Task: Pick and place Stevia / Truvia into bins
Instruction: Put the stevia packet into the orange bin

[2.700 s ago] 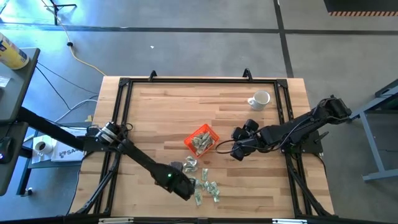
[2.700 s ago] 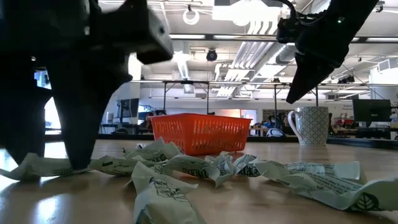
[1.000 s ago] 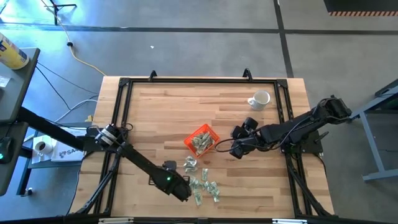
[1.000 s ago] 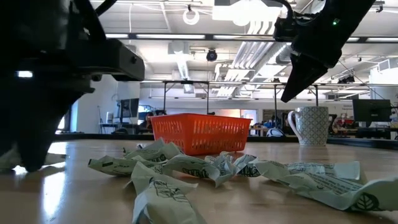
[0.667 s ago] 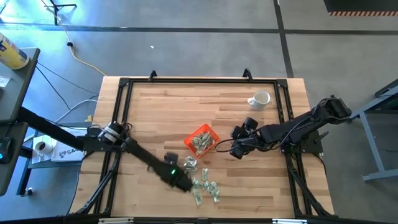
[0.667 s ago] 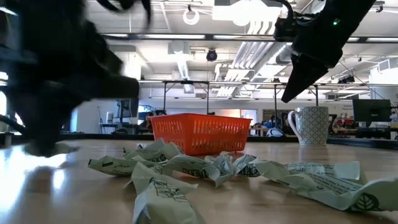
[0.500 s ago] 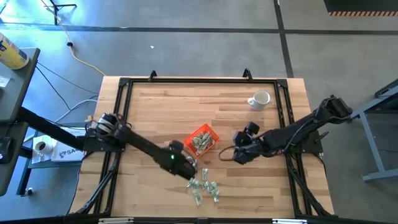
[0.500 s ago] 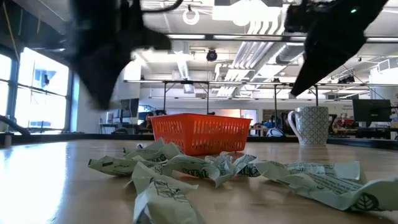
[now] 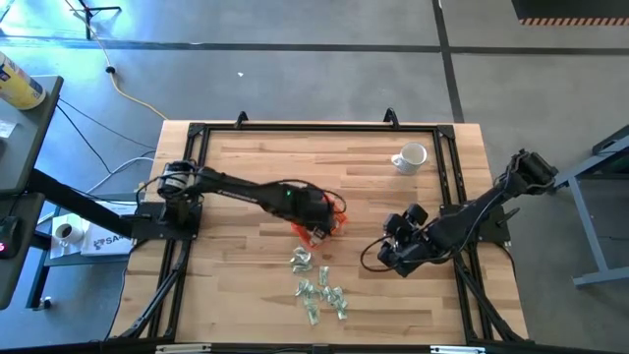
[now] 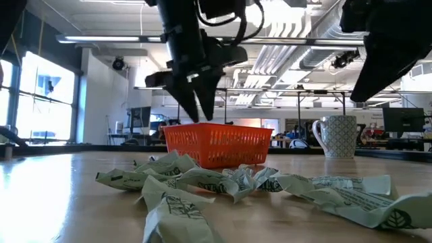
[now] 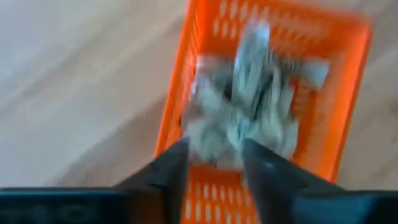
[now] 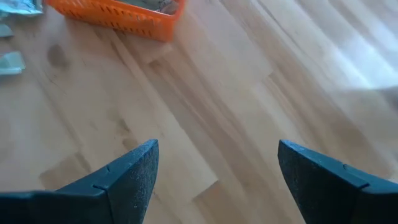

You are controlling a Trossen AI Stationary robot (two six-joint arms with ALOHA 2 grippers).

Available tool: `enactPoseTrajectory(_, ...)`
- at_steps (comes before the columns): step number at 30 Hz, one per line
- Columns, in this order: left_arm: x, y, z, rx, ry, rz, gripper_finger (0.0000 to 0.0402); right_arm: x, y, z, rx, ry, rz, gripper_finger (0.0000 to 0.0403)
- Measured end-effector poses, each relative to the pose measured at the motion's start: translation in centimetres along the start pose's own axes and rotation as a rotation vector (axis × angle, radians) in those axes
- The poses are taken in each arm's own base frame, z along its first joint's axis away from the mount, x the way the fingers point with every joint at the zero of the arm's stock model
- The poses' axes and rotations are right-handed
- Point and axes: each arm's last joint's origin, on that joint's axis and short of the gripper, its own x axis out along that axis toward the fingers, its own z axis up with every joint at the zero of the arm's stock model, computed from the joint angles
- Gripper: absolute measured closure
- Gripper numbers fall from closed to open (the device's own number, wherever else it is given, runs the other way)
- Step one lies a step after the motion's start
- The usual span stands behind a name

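Note:
The orange tray (image 9: 337,218) stands mid-table with several pale green and white sachets (image 11: 249,118) lying in it. More sachets (image 9: 320,292) lie loose on the wood nearer the front edge, and they also show in the low view (image 10: 236,182). My left gripper (image 9: 316,224) hangs over the tray's near-left part, pointing down, with its fingers (image 11: 174,168) apart and nothing between them. One sachet (image 11: 252,53) shows blurred above the others in the tray. My right gripper (image 9: 383,258) is wide open and empty above bare wood to the right of the tray.
A white mug (image 9: 411,156) stands at the far right of the table, and it also shows in the low view (image 10: 335,136). A black frame (image 9: 197,133) runs around the tabletop. Bare wood lies left of the tray and between my right gripper and the loose sachets.
My left gripper has risen from the table at the left end of the loose sachets and swung toward the far edge and right, to above the orange tray. The leftmost sachet of the pile is gone from the wood. My right gripper has moved toward the near edge.

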Motion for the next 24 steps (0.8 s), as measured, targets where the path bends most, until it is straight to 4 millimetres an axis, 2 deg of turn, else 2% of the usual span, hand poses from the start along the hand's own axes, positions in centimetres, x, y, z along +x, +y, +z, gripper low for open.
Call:
enactPoseTrajectory(4, -1.8, -0.2, -1.1, 0.109, 0.092, -0.077, 0.013, 0.0, 0.3, 0.0, 0.014, -0.002, 0.027, 0.0084)
enactPoseTrajectory(7, -3.2, -1.1, -3.7, 0.25, 0.112, -0.074, 0.0092, 0.3, 1.2, 0.4, -0.032, -0.018, 0.093, 0.0084)
enactPoseTrajectory(9, -4.1, -1.7, -6.0, 0.329, 0.131, -0.059, 0.0082, 0.9, 2.2, 0.7, -0.11, -0.007, 0.168, 0.0084)
enactPoseTrajectory(13, -5.4, -2.1, -10.0, 0.374, 0.148, 0.01, 0.0086, 2.0, 4.0, 0.6, -0.285, 0.05, 0.322, 0.0084)
enactPoseTrajectory(17, -5.1, -1.5, -13.7, 0.302, 0.184, 0.092, 0.0106, 2.6, 5.6, 0.5, -0.351, 0.088, 0.492, 0.0084)
enactPoseTrajectory(21, -3.8, -0.1, -17.0, 0.233, 0.225, 0.159, 0.0124, 3.3, 7.3, 0.4, -0.325, 0.119, 0.631, 0.0084)
enactPoseTrajectory(24, -3.2, 1.1, -18.6, 0.227, 0.216, 0.106, 0.0133, 3.8, 9.2, 0.9, -0.199, 0.19, 0.614, 0.0084)
